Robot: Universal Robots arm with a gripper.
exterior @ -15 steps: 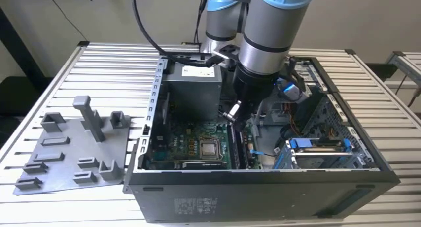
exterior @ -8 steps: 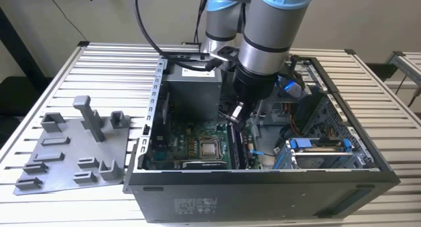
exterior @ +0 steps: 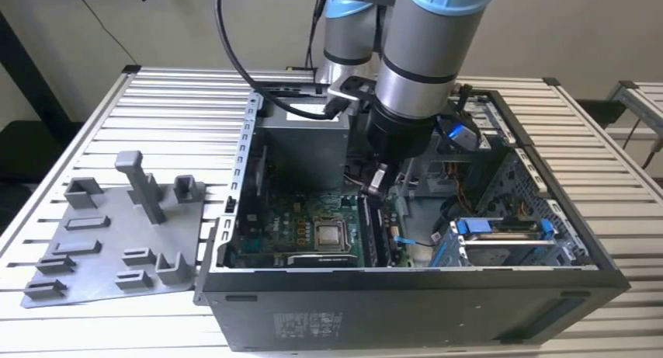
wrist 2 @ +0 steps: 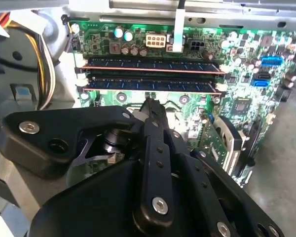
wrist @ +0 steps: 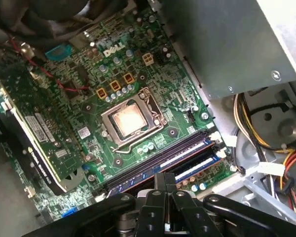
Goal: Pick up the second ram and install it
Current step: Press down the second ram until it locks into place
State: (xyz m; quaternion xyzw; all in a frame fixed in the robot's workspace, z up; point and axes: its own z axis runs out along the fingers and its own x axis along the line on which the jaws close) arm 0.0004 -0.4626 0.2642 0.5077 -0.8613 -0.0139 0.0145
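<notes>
I have the gripper [wrist 2: 153,106] pressed together just above the second ram [wrist 2: 150,85], which sits in its slot on the motherboard [wrist: 89,98]. Pressing evenly along the stick should seat both ends.

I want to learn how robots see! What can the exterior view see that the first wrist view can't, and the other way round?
Exterior view: the robot arm, the slatted table and a grey fixture plate beside the computer case. First wrist view: a close look at yellow wires next to the motherboard and a card standing on it. Both: the square processor socket, the long memory slots and the gripper near them.
</notes>
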